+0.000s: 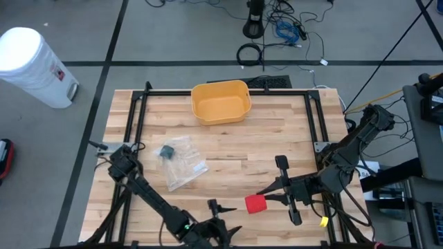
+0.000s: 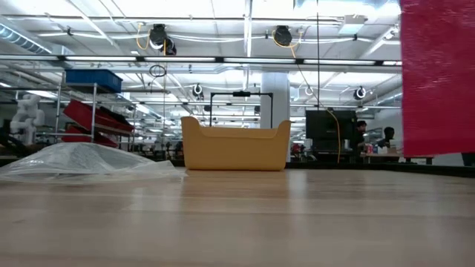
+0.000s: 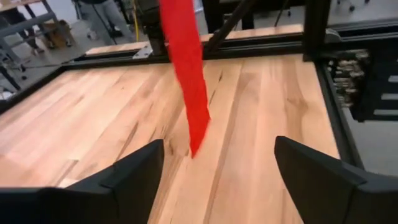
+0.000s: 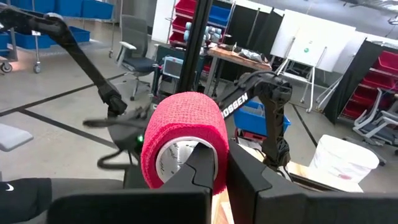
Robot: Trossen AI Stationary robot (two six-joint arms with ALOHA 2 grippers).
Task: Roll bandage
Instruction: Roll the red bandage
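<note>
1. Red bandage roll [image 4: 183, 140] sits pinched on the right gripper [image 4: 214, 171], whose fingers are pressed together through its core.
2. Its loose strip [image 3: 189, 74] hangs ahead of the left gripper [image 3: 217, 168], fingers spread wide, empty.
3. Beyond lie a plastic bag [image 1: 181, 164] and yellow bin [image 1: 220, 102].

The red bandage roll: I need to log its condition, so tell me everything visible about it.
The red bandage roll is a stretchy, crepe-textured wrap wound on a pale hollow core. The right gripper holds it, shut through the core with one finger inside. It sits raised near the wooden table's front right. A loose tail hangs above the tabletop, ending between the open left gripper's fingers, which are not touching it.
</note>
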